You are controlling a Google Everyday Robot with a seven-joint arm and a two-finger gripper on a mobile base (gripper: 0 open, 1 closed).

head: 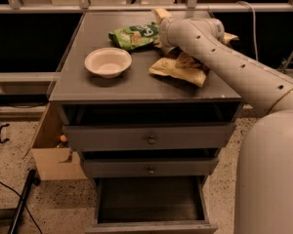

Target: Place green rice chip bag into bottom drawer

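Observation:
The green rice chip bag (134, 35) lies flat at the back of the grey cabinet top (136, 89), left of centre. My gripper (159, 21) is at the bag's right end, mostly hidden behind the white wrist of my arm (219, 57), which reaches in from the lower right. Whether it touches the bag cannot be told. The bottom drawer (98, 201) is pulled out at floor level, showing a dark, bare floor.
A white bowl (108, 62) sits on the top, left of centre. A brown-and-yellow chip bag (178, 69) lies under my arm. Two shut drawer fronts with round knobs (150, 140) are above the open drawer. A cardboard box (49, 152) stands at the left.

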